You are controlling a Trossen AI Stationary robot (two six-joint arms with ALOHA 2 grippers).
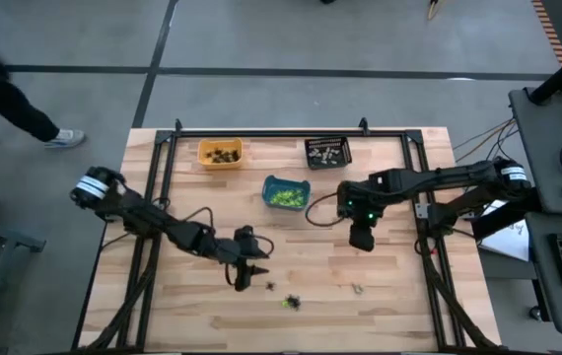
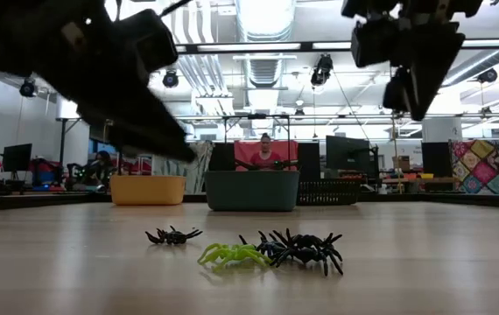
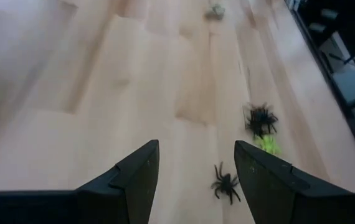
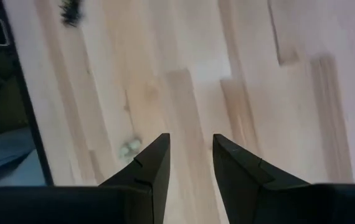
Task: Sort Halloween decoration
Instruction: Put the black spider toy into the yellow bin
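On the near part of the table lie a small black spider (image 1: 269, 286) (image 3: 225, 185), a lime green spider (image 2: 232, 255) (image 3: 268, 144) touching a larger black one (image 2: 302, 248) (image 3: 261, 118), and a pale one (image 1: 357, 289) (image 4: 129, 148). My left gripper (image 1: 248, 276) (image 3: 196, 155) is open, above the table just left of the small black spider. My right gripper (image 1: 362, 242) (image 4: 191, 140) is open, hovering over bare wood to the far side of the pale spider. Neither touches anything.
At the far side stand an orange bin (image 1: 220, 154) with dark pieces, a black bin (image 1: 327, 151) with pale pieces, and a teal bin (image 1: 285, 192) with green pieces nearer the middle. A dark frame rail (image 1: 163, 177) runs along the sides. A person (image 2: 264, 153) sits behind the table.
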